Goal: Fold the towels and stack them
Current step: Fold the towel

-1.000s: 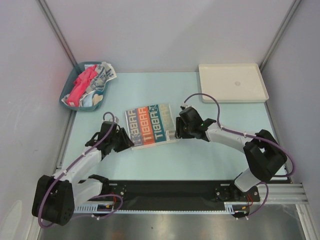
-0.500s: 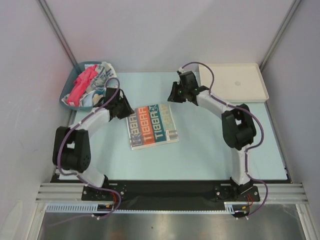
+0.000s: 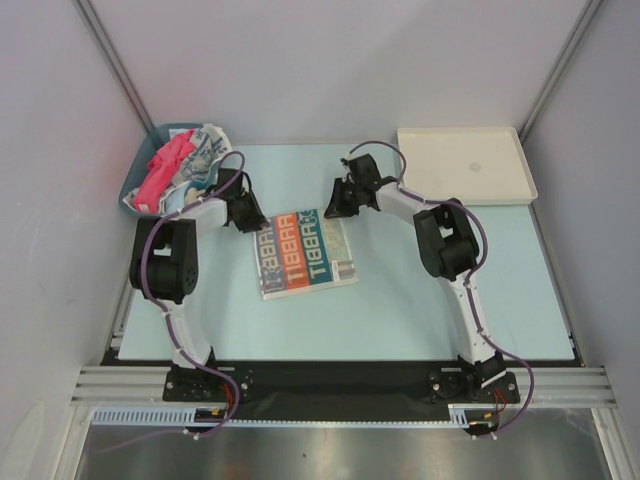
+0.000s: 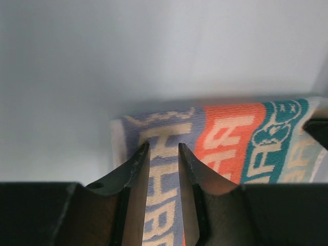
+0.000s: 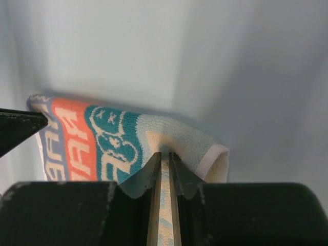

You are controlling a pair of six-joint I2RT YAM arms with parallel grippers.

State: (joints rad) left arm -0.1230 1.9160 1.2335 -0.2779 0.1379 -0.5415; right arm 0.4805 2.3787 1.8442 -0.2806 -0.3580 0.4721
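1. The lettered towel (image 3: 305, 252) lies flat at the centre of the counter (image 3: 420, 300), with its teal, orange and grey bands facing up.
2. The left fingers (image 3: 248, 215) sit at the towel's 11 o'clock corner. In the left wrist view they stand apart over the grey band, and a flat strip of cloth shows between them. No pinch is visible.
3. The right fingers (image 3: 333, 208) sit at the 1 o'clock corner. In the right wrist view they are nearly closed on the pale edge, and the cloth is puckered up at their tips.
4. In the overhead view both sets of fingertips are largely covered by the wrists. In each wrist view the finger bodies cut off the towel's near part.
5. The bin (image 3: 163, 130) at 10 o'clock holds a red-pink towel (image 3: 165, 165) and a patterned towel (image 3: 205, 150), tangled together. The lower layers are hidden.
6. The white tray (image 3: 465, 165) sits at 2 o'clock.
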